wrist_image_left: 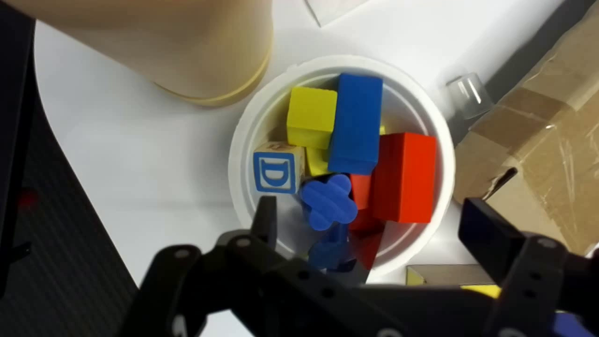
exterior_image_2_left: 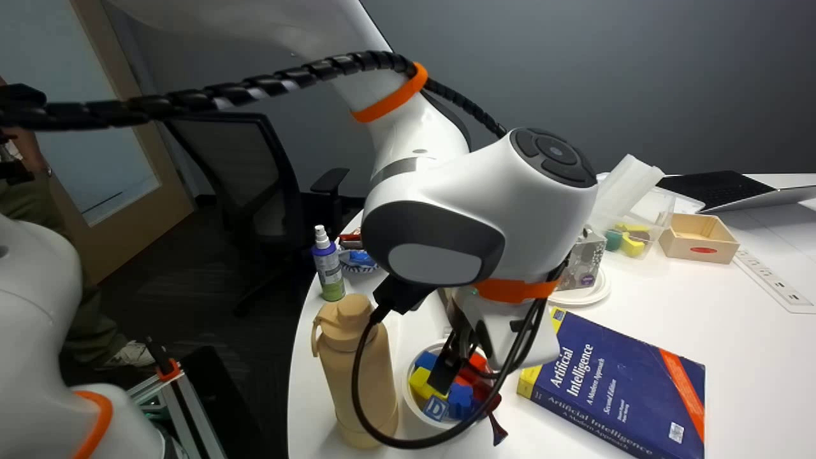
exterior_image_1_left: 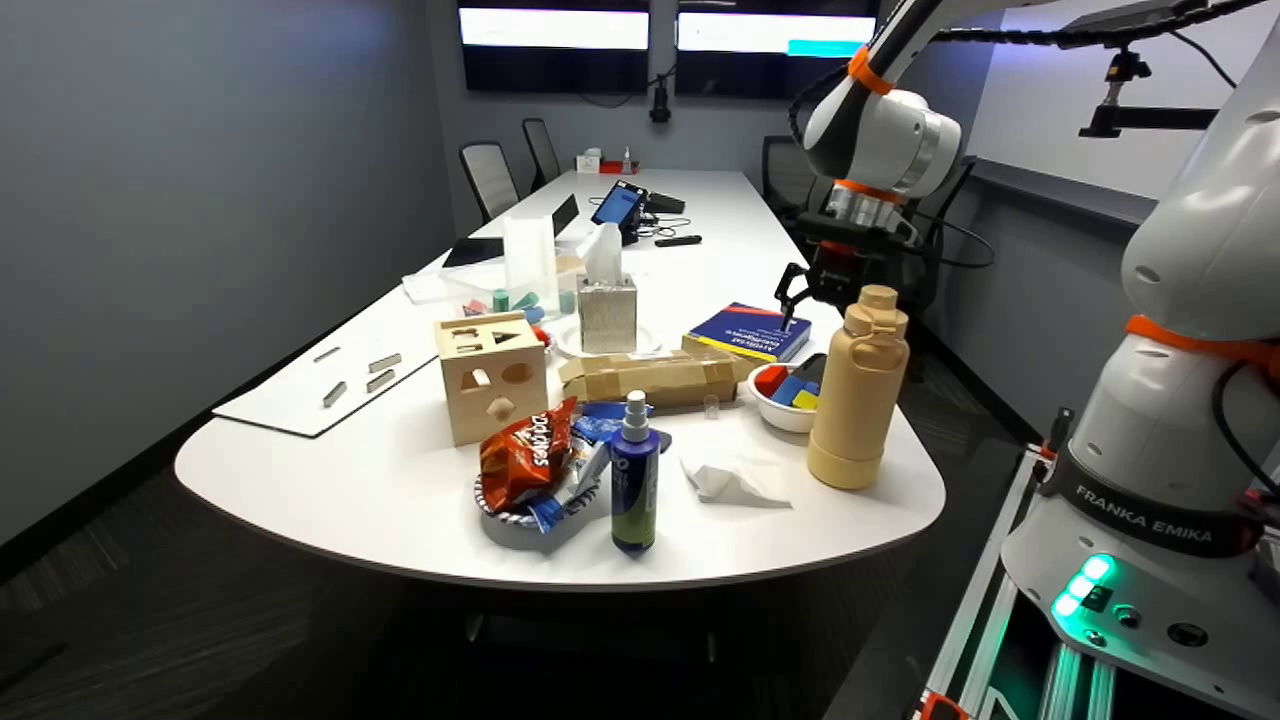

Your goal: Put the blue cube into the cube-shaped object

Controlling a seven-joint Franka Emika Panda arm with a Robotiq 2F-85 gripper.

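Observation:
The blue cube [wrist_image_left: 358, 117], which appears as a longish blue block, lies among red, yellow and other blue pieces in a white bowl [wrist_image_left: 447, 159]. Above the bowl hangs my gripper [wrist_image_left: 374, 213], its fingers wide apart and nothing held between them. In the wrist view the blue cube sits ahead of the fingertips, untouched. A letter-D block [wrist_image_left: 276, 171] and a blue flower-shaped piece [wrist_image_left: 330, 201] lie closer to the left finger. The cube-shaped object [exterior_image_1_left: 470, 400], pale wood with cut-out holes, stands across the table in an exterior view; the wrist view does not show it.
A tall beige bottle [exterior_image_1_left: 860, 400] stands close beside the bowl. A thick blue book [exterior_image_2_left: 612, 382] and a cardboard package [exterior_image_1_left: 650, 382] flank it. Toward the wooden box are a tissue box [exterior_image_1_left: 608, 315], a snack basket [exterior_image_1_left: 525, 460] and a spray bottle [exterior_image_1_left: 635, 490].

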